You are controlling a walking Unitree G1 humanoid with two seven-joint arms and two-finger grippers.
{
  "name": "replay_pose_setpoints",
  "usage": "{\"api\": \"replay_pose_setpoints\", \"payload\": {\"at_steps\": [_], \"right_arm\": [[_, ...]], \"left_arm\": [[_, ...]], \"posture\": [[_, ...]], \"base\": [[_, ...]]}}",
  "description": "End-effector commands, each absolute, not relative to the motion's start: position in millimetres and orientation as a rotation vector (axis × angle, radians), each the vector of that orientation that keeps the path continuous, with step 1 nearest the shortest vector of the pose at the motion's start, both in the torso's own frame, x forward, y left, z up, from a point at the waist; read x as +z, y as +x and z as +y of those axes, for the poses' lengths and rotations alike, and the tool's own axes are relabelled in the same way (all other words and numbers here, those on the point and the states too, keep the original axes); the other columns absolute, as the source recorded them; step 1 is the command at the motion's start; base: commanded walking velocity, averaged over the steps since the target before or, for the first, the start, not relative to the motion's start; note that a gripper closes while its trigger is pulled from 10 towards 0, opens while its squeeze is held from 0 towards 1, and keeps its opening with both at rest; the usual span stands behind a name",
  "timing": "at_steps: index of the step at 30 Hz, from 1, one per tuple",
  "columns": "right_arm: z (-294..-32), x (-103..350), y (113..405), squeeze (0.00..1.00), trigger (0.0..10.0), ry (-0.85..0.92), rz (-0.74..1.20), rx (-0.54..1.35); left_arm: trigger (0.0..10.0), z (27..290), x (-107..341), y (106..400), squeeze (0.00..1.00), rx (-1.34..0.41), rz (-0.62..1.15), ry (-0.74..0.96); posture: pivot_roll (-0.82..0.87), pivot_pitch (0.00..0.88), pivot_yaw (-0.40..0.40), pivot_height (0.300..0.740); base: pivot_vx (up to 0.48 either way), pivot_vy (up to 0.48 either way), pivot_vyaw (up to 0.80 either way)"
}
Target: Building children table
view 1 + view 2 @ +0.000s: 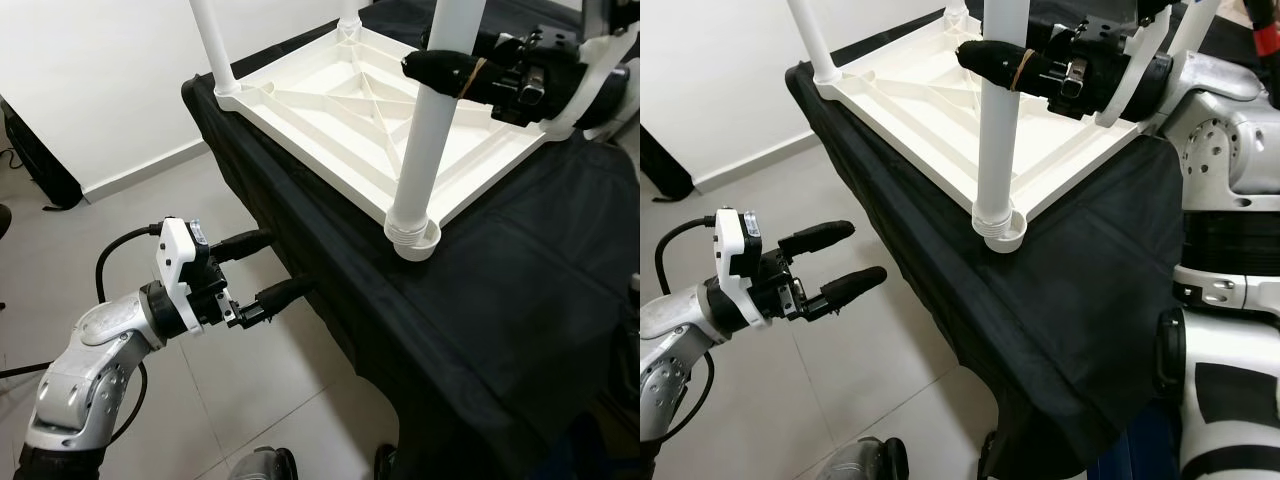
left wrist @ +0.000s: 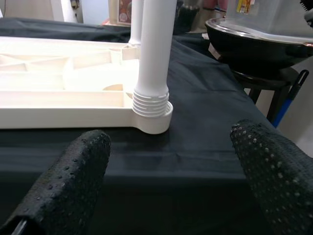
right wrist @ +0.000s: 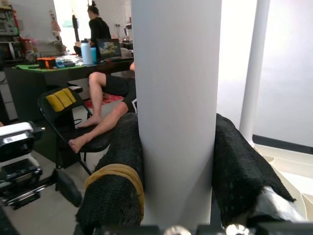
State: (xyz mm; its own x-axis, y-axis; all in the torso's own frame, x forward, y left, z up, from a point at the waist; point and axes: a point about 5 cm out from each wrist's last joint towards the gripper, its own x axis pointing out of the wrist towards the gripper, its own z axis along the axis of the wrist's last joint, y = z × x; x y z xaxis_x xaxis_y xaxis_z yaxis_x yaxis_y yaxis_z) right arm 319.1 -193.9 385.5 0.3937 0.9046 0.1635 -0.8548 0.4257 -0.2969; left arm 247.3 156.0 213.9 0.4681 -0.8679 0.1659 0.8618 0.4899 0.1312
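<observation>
Right gripper [image 1: 440, 70] is clamping the white table leg [image 1: 425, 150] standing in the corner socket of the upturned tabletop [image 1: 330, 95] on the bench [image 1: 480, 290]. Left gripper [image 1: 268, 270] is hovering wide apart beside the bench edge, touching nothing.

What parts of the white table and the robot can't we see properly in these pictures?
- Tops of the table legs: cut off by the upper edge in both eye views.
- Right corner of the upside-down tabletop: hidden behind the right gripper in the left eye view.
- The leg's thread: part sunk in the socket, so tightness is unclear.
- What's under the black cloth.
</observation>
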Motion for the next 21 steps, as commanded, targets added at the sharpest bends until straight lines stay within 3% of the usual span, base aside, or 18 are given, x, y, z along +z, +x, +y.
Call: {"api": "replay_pose_setpoints", "payload": {"at_steps": [1,5,6,7,9,10,11,21], "right_arm": [[-193,383,319,0.00,0.0,-0.201,-0.330,1.093],[-193,381,321,0.00,0.0,-0.198,-0.328,1.076],[-193,380,321,0.00,1.1,-0.202,-0.326,1.068],[-193,380,322,0.00,1.1,-0.205,-0.324,1.064],[-193,379,322,0.00,5.0,-0.214,-0.319,1.062],[-193,379,322,0.00,5.0,-0.214,-0.319,1.062],[-192,379,322,0.00,10.0,-0.214,-0.317,1.066],[-194,379,319,0.00,10.0,-0.229,-0.313,1.062]], "left_arm": [[10.0,156,215,240,0.00,-1.090,-0.205,0.032],[10.0,153,215,234,0.00,-1.124,-0.192,0.034],[10.0,152,215,231,0.00,-1.144,-0.179,0.041],[10.0,152,214,229,0.00,-1.156,-0.172,0.046],[10.0,154,213,227,0.00,-1.163,-0.160,0.062],[10.0,154,213,227,0.00,-1.163,-0.160,0.062],[10.0,156,213,227,0.00,-1.155,-0.154,0.069],[10.0,177,212,228,0.00,-1.068,-0.125,0.120]], "posture": [[-0.05,0.201,0.038,0.740],[-0.05,0.202,0.040,0.740],[-0.05,0.204,0.040,0.740],[-0.05,0.204,0.040,0.740],[-0.04,0.204,0.038,0.740],[-0.04,0.204,0.038,0.740],[-0.04,0.205,0.039,0.740],[-0.04,0.207,0.042,0.740]], "base": [[0.000,0.000,0.00],[0.000,0.000,0.00],[0.000,0.000,0.00],[0.000,0.000,0.00],[0.000,0.000,0.00],[0.000,0.000,0.00],[0.000,0.000,0.00],[0.000,0.000,0.00]]}}
